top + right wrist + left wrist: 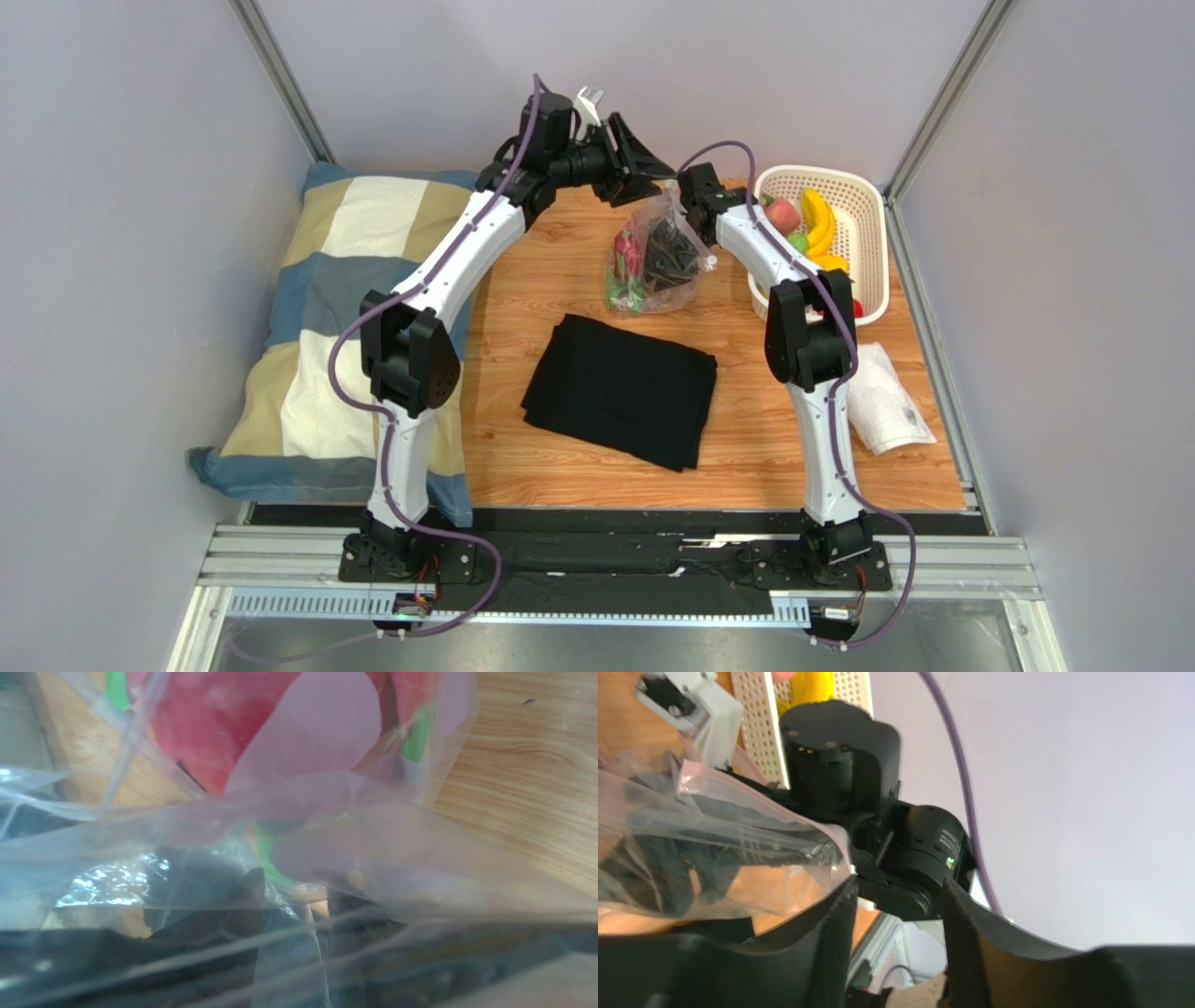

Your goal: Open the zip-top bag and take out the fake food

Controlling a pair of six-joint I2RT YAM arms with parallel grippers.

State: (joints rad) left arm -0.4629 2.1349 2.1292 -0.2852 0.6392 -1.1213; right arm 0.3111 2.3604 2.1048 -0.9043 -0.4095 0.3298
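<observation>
Several pieces of fake food lie in the white perforated plastic basket (873, 245) just off the outer side of the right gripper (679, 247). Among them are a yellow plastic banana (818, 221), a red plastic apple (781, 213) and something green. By that reckoning the task looks more than half done.

What remains sits in the clear crinkly zip-top bag (648, 273), which stands on the wooden table (547, 280) close around the right gripper. A pink-red plastic fruit (210, 728) and green bits show through the film just ahead of that gripper. The bag's mouth seems open, since the right gripper appears to reach inside. The film blurs its fingers, so I cannot tell whether they are spread or pressed on anything.

The left gripper (898, 885) hangs just above and beyond the bag's top. Its fingers are spread with nothing between them, and the bag's upper edge is just beside one finger.

Room is tight. The two grippers crowd each other, the back wall is close beyond the left one, and the basket's rim hems in the right. Toward the arm bases there is open wood, then a folded black cloth (622, 389) close to the bag.
</observation>
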